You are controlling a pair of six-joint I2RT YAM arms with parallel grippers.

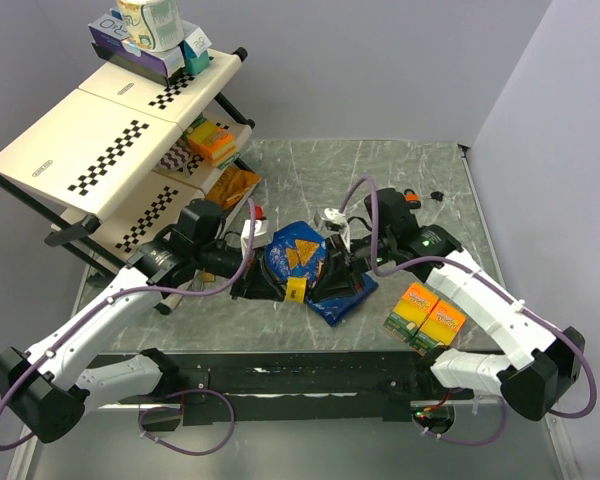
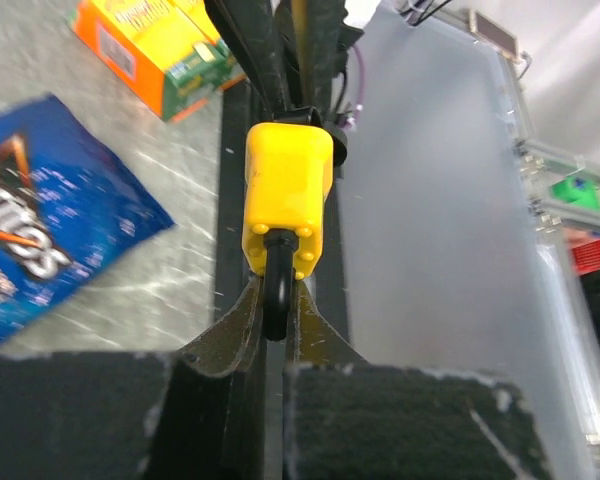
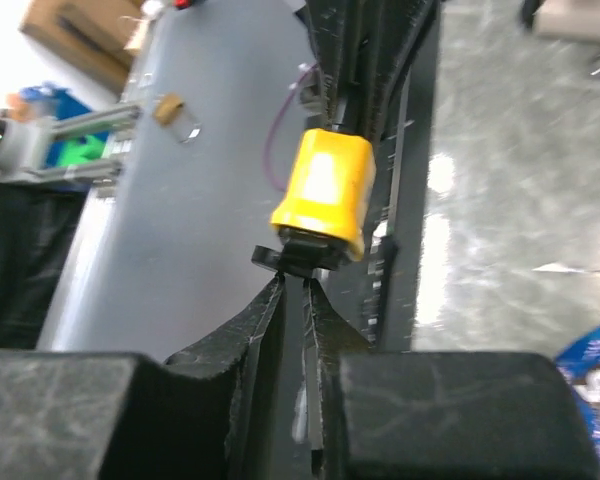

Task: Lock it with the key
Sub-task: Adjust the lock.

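A yellow padlock (image 1: 296,289) hangs in the air between my two grippers, above a blue chip bag. My left gripper (image 2: 273,300) is shut on the lock's black shackle (image 2: 275,285), and the yellow body (image 2: 287,200) points away from it. On the opposite side, my right gripper (image 3: 298,285) is slightly open and opening at the black head of the key (image 3: 298,258), which sits in the bottom of the padlock (image 3: 325,190). In the top view the left gripper (image 1: 272,286) and the right gripper (image 1: 322,280) face each other across the lock.
The blue chip bag (image 1: 302,262) lies on the table under the lock. Two orange boxes (image 1: 427,315) lie at the right front. A tilted shelf rack (image 1: 110,120) with boxes stands at the left back. A small black part (image 1: 436,196) lies far right.
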